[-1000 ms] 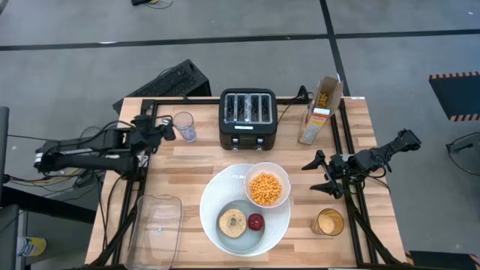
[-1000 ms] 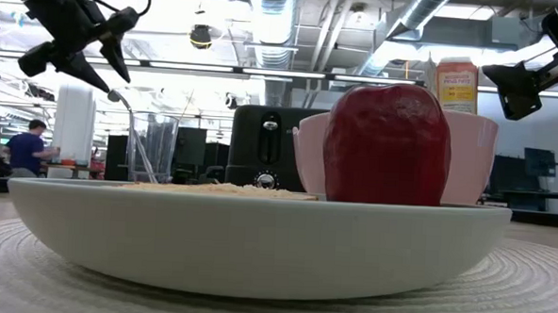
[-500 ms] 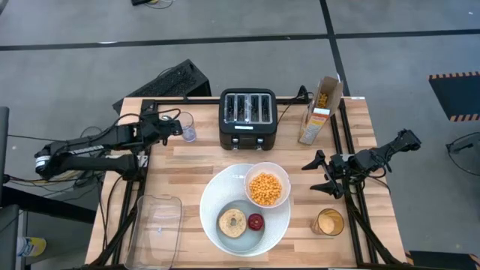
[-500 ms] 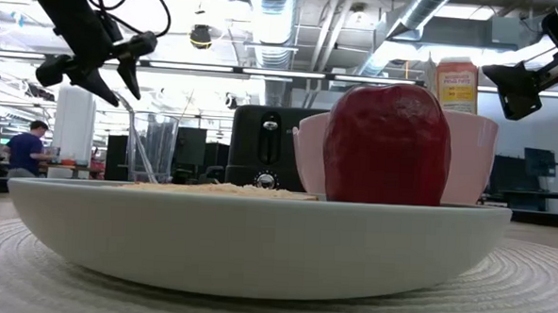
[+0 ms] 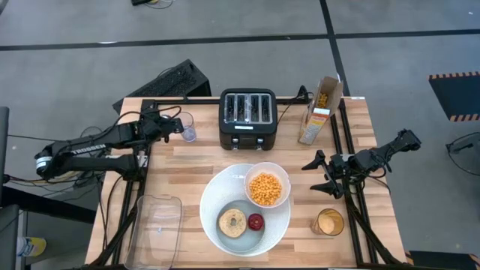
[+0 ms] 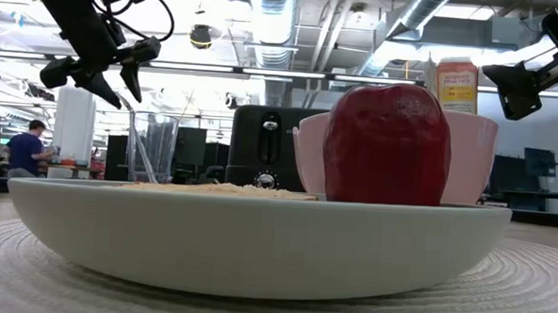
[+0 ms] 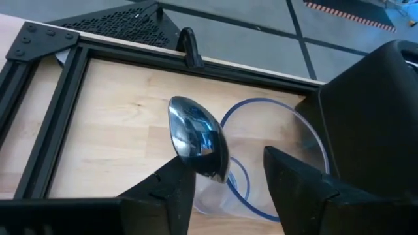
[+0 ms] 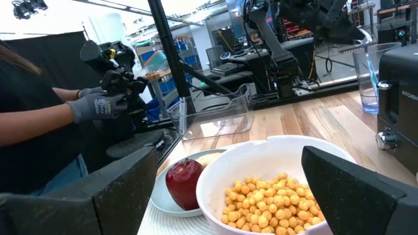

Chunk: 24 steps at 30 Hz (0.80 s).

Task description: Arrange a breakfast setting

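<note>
A blue-handled spoon (image 7: 196, 136) stands in a clear glass (image 5: 185, 126) at the table's far left, handle down and bowl up above the rim. My left gripper (image 5: 175, 124) is open right at the glass, its fingers on either side of the spoon's bowl (image 6: 117, 97) and apart from it. On the white plate (image 5: 214, 202) sit the bagel half and the red apple, with the white bowl (image 5: 249, 178) of orange cereal balls (image 5: 266, 189) beside it. My right gripper (image 5: 322, 177) is open and empty at the table's right side.
A black toaster (image 5: 248, 118) stands just right of the glass, and a cereal box (image 5: 321, 110) at the far right. An amber glass is near right, a clear plastic container (image 5: 155, 223) near left. A person's gloved hands (image 8: 98, 108) show beyond the table.
My left gripper has moved only a little, beside the glass, and now stands around the spoon's bowl. The spoon and glass have stayed put.
</note>
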### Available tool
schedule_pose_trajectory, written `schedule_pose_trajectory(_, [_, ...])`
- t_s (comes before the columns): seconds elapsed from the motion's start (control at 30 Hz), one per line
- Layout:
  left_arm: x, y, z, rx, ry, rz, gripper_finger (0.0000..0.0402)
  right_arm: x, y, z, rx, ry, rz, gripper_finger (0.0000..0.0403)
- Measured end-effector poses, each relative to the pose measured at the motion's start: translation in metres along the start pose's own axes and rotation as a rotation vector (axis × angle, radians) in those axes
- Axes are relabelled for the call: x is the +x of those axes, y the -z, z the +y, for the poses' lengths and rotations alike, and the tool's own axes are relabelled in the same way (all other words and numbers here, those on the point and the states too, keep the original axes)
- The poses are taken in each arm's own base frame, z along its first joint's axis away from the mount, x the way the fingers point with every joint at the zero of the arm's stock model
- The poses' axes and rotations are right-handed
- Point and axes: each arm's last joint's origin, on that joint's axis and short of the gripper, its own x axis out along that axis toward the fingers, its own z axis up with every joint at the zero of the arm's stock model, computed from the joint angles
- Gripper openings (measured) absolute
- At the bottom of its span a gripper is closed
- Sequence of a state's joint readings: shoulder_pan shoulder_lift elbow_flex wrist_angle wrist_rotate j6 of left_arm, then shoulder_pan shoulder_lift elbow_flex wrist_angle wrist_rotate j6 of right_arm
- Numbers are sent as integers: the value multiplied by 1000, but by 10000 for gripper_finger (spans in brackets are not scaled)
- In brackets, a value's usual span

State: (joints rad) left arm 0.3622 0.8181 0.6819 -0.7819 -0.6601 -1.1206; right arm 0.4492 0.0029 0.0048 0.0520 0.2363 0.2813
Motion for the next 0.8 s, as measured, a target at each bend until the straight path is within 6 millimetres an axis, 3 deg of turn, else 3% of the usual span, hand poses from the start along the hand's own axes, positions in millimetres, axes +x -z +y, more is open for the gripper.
schedule_pose_trajectory(0.47, [0,-4,-9,16,83,-23,8,0,0,0,0,0,0,400])
schedule_pose_trajectory(0.8, [-2,-6,-13,9,156,-4,14,0,0,0,0,-1,0,400])
